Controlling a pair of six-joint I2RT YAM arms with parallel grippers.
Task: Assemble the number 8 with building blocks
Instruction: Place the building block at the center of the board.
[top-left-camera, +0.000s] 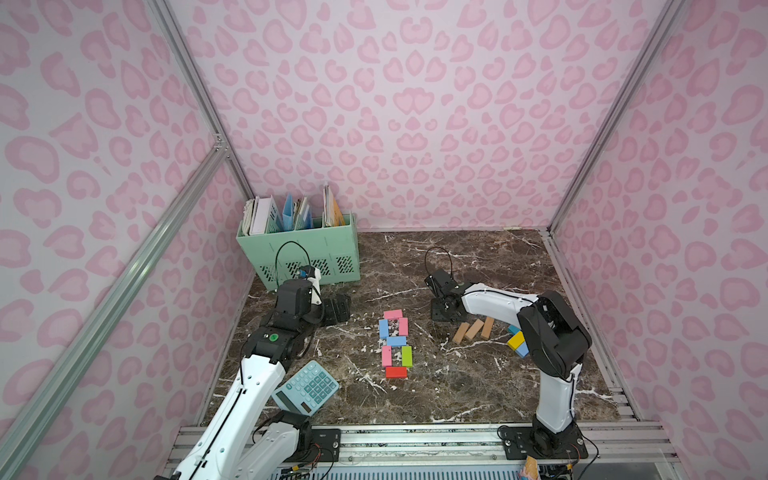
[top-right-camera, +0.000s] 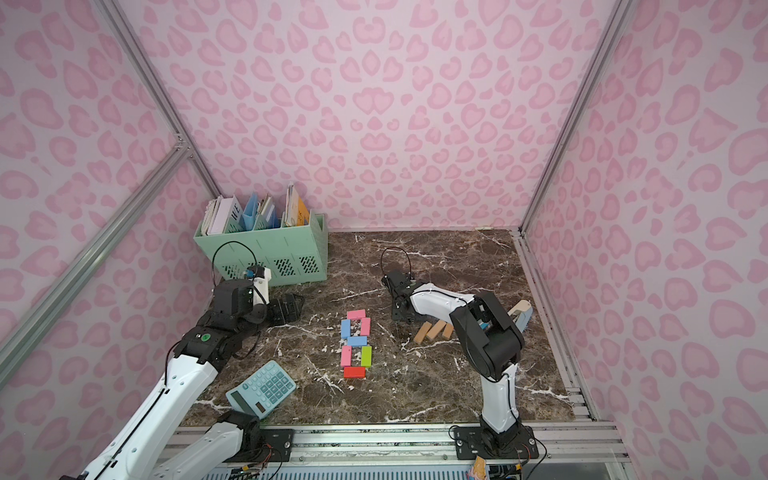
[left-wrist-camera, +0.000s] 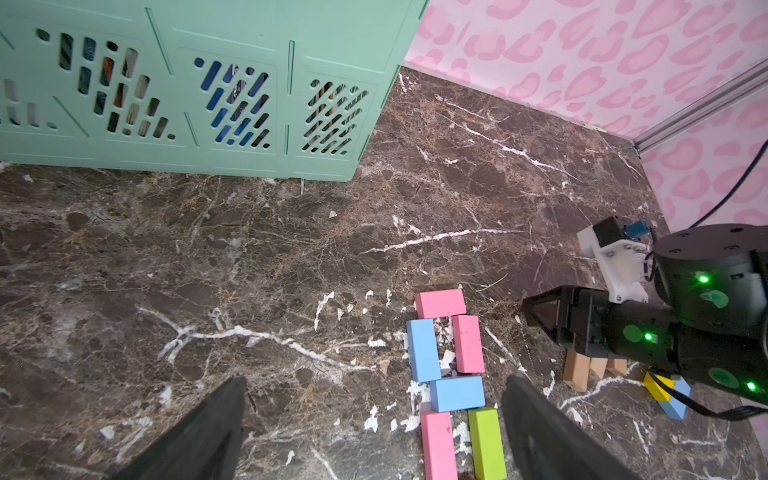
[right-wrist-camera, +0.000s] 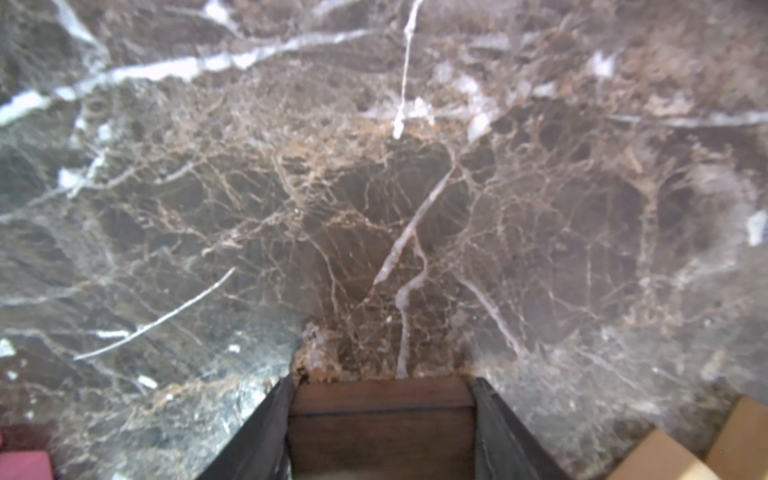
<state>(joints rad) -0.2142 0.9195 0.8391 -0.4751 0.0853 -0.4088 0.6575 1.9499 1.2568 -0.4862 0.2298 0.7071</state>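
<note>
Holding a dark brown block (right-wrist-camera: 382, 424) in the right fingers (right-wrist-camera: 257, 432), down close to the table (right-wrist-camera: 374, 187); cannot tell its long axis under the grip. Just left of that grip: the figure of blocks (top-left-camera: 396, 340), long axis near to far, both loops seemingly closed, pink top (top-left-camera: 392, 314) to red foot (top-left-camera: 395, 372). On the figure's far-left side, spread wide and empty: the left fingers (left-wrist-camera: 199, 432), slightly farther off. Just near and right of the grip: three bare wood blocks (top-left-camera: 473, 329). Likely a spare in hand, so probably a release about here, on the table.
</note>
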